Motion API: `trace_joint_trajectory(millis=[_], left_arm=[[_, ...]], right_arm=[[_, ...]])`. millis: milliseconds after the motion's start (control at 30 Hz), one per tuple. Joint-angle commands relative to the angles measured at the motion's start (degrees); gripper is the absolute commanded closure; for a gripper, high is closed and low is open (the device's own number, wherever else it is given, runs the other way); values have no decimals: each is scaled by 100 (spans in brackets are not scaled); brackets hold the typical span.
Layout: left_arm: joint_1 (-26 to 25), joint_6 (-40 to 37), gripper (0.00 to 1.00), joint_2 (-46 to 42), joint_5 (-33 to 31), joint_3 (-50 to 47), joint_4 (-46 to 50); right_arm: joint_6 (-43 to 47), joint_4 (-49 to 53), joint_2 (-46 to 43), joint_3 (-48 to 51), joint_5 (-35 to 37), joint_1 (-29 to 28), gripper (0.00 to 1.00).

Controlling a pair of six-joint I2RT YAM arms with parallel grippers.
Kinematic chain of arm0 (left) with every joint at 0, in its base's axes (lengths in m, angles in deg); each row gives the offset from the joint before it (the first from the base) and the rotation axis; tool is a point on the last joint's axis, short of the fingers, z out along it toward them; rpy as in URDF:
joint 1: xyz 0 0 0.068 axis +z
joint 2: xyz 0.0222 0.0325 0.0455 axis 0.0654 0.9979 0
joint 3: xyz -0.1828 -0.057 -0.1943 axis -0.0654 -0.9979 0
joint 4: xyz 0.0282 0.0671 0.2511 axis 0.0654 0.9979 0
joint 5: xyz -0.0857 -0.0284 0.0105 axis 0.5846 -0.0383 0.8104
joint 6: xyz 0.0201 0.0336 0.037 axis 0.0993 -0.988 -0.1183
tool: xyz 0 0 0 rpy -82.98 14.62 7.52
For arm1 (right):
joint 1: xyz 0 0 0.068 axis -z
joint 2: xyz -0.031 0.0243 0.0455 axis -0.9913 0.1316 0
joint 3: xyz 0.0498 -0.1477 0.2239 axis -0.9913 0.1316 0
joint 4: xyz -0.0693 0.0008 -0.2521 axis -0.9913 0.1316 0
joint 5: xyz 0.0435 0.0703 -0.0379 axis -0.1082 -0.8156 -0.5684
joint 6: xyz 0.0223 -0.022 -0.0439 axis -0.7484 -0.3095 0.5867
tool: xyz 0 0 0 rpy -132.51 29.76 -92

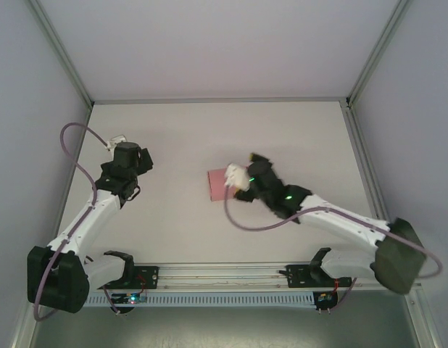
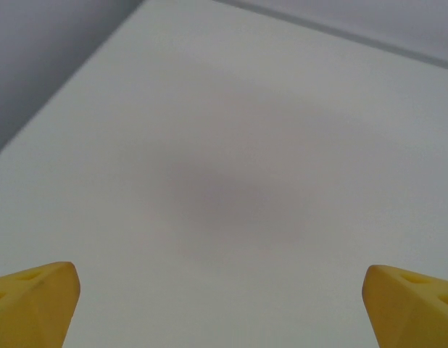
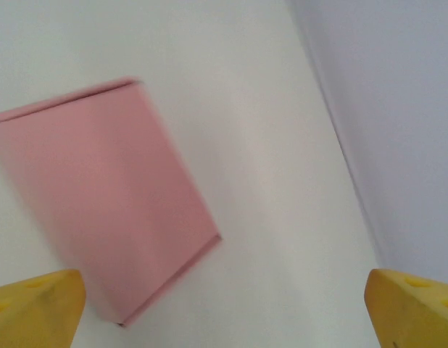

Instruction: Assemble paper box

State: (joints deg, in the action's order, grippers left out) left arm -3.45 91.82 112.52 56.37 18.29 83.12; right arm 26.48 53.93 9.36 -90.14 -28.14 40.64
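The paper box [image 3: 101, 196] lies on the table [image 3: 282, 130] as a closed, low pink block. It sits just ahead of the right gripper [image 3: 222, 293], nearer one finger than the other and touching neither. That gripper's jaws stand wide, gripping nothing. With squared sides and no loose flaps in sight, the folding looks finished or nearly so, though hidden tabs cannot be checked. The left gripper [image 2: 222, 293] hangs spread over the table, well apart from the box.

Table [image 1: 296, 138] is mostly open, walls [image 1: 28, 109] hem it in on three sides. In the way: box [image 1: 217, 185] mid-table, right gripper [image 1: 235, 176] just beside it, left gripper [image 1: 117, 139] near the left wall.
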Motion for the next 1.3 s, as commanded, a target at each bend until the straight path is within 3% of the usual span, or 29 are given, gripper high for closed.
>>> trace_joint_trajectory(millis=[0,67,167,367,500,567,600,700,767,1267], left_arm=[[315,-966,0,281,-319,-701,-1817],[448,-1269,0,469,-125,-1092,-2570],[612,-1598,0,878,248,-1387,-3211],[697,-1697,0,1541,975,-1665,-4660],[729,-1910,0,2620,1481,-2112,-6778],[740,-1889,0,2265,1722,-1992,-5882],[746,-1885,0,2389,1658,-1945,-6022],[738,-1983,0,2371,1895,-1889,-5871],[736,-1997,0,2422,1910,-1925,-6033],[740,-2004,0,2393,1915,-1903,-5932]], right_arm=[[-2085,-1558,-563,1059,-982,1480,2],[-2885,-2452,-875,1753,-804,2292,1],[-3492,-3478,-1221,2552,-691,3019,2],[-3335,-4547,-1071,3188,-254,3310,2],[-3190,-5874,116,3299,50,3365,2],[-2983,-6736,699,3260,27,3379,2],[-2922,-6975,1048,3134,-146,3418,2],[-3258,-6574,1958,2528,-998,3898,2],[-3535,-6588,2011,2472,-1607,4250,2],[-3435,-6373,1980,2393,-1453,4163,2]])
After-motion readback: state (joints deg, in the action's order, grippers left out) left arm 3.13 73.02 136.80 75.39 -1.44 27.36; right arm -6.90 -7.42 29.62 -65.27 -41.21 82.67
